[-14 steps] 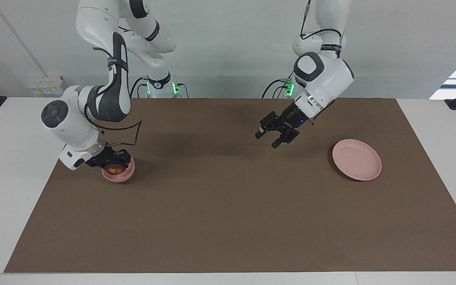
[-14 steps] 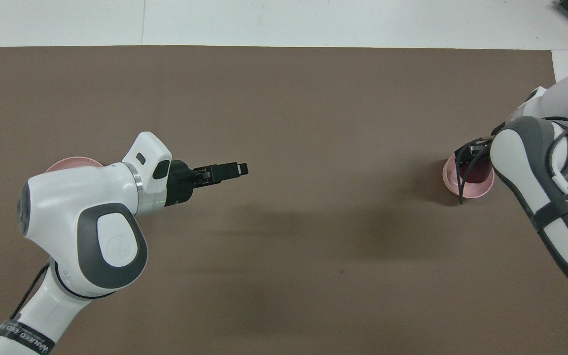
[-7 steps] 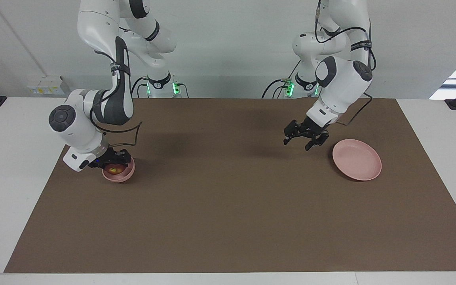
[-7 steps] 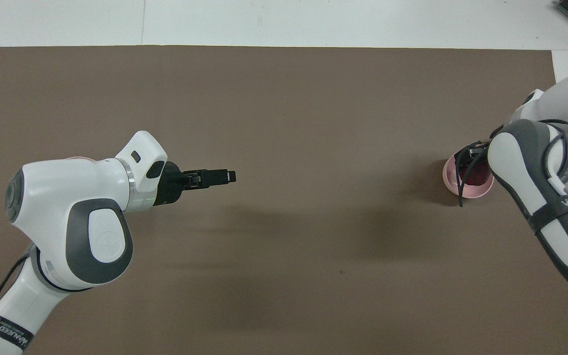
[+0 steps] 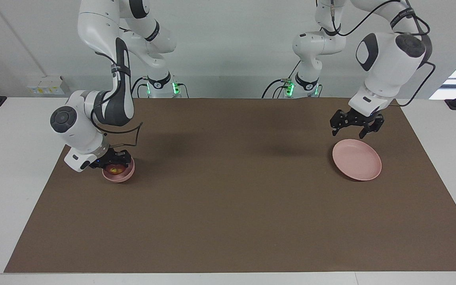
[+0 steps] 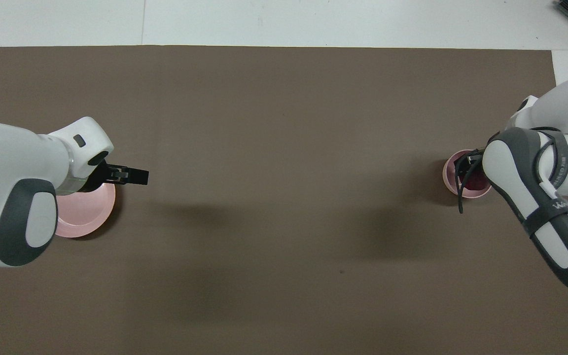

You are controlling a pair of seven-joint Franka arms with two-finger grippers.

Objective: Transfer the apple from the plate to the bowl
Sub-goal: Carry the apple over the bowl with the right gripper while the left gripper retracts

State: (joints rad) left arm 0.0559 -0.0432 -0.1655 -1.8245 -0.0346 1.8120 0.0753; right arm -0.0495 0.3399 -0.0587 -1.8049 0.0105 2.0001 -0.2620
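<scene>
At the facing view's middle left, the right gripper (image 5: 114,160) sits low in the bowl (image 5: 127,175), clamped on the apple (image 5: 114,170) (delivered, not yet released). At upper right, the left gripper (image 5: 356,127) hangs spread and empty over the bare plate (image 5: 364,168), moving away to its side of the mat.

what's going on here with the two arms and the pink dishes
The small dark red apple sits in the small deep pink bowl at the right arm's end of the brown mat. The right gripper is down at the bowl, shut on the apple. The flat pale pink plate at the left arm's end has nothing on it. The left gripper hangs open in the air above the plate's edge nearer the mat's middle.
</scene>
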